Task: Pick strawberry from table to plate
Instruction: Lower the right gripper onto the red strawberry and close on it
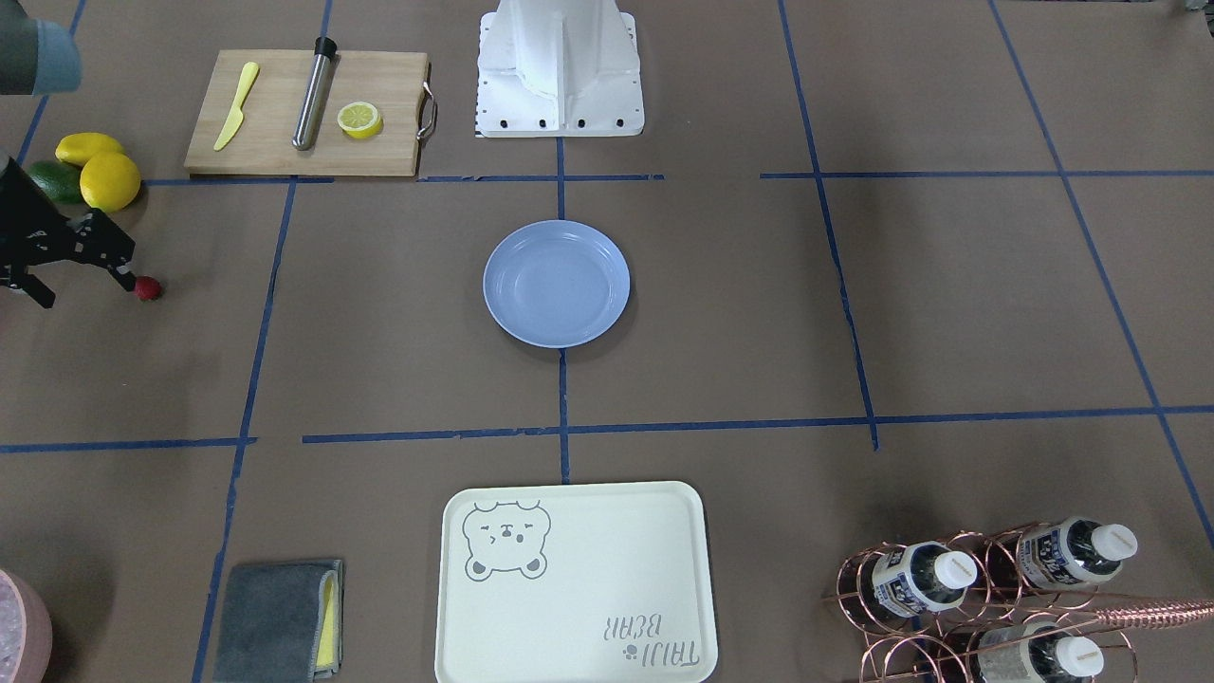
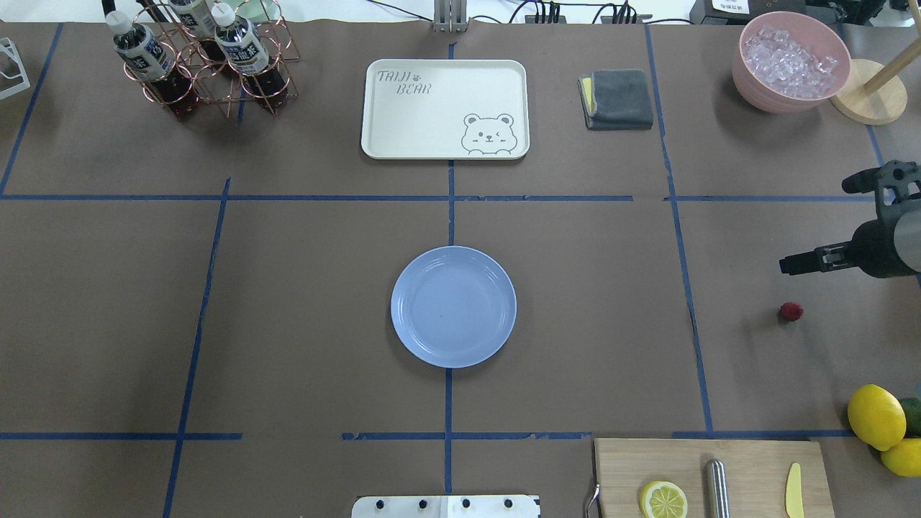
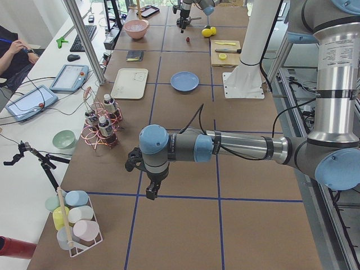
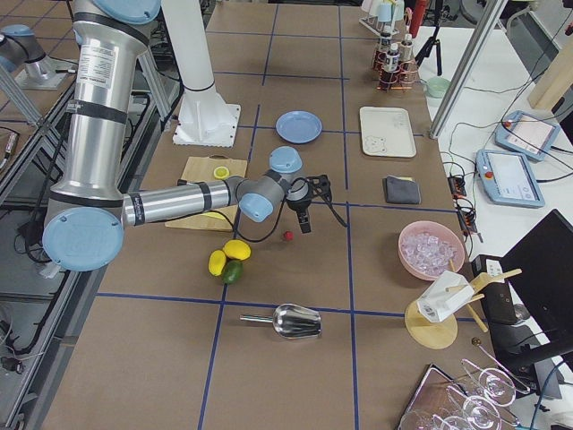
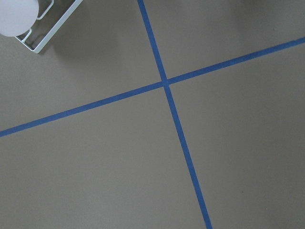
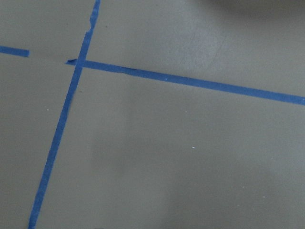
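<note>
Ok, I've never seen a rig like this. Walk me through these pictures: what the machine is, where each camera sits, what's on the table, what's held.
It is a robot with two arms at a paper-covered table. Four cameras are fixed: one facing the robot, one over its shoulders, one at each table end. Two ride on the wrists and show table and blue tape, the left one also the corner of a white cup rack. On the table lie a blue plate, a small red strawberry, lemons, a cutting board, a bear-print tray, a cloth, bottles and a bowl of ice. The right tool hangs open beside the strawberry, holding nothing. The left tool hovers at the table's other end; it is open too.
</note>
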